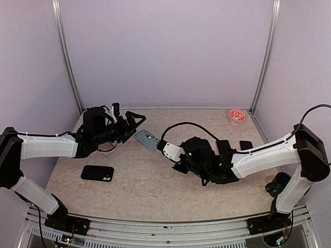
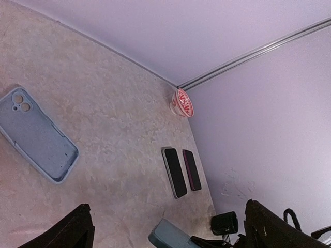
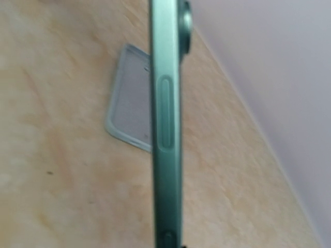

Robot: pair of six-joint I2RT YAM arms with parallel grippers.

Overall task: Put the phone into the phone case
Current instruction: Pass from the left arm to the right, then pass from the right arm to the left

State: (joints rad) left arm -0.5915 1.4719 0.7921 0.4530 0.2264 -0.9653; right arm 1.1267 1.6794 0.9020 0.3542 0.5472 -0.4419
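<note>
**A:** Four phones by my count. How many cases?

**B:** One. The pale blue phone case lies flat on the speckled beige table, hollow side up, with nothing in it. It has rounded corners and camera cut-outs at one end.

**A:** And the phone meant for it?

**B:** The green phone is clenched in the right gripper, just beside the case on its right. From the right wrist it shows edge-on, a smooth rim with one long side button, and the case lies behind it.

**A:** The other arm?

**B:** The left gripper is spread wide and grasps nothing, near the case's far left side. Its two black fingers frame the bottom of the left wrist view.

**A:** The remaining three phones?

**B:** One black phone lies back up near the left arm, well apart from the case. Two lie side by side by the right wall, a pale-rimmed phone and a red-rimmed phone.

**A:** Any other container?

**B:** One small round bowl, patterned red and white, in the far right corner. I cannot tell what it holds. One black cylinder stands by the right arm's base
</note>
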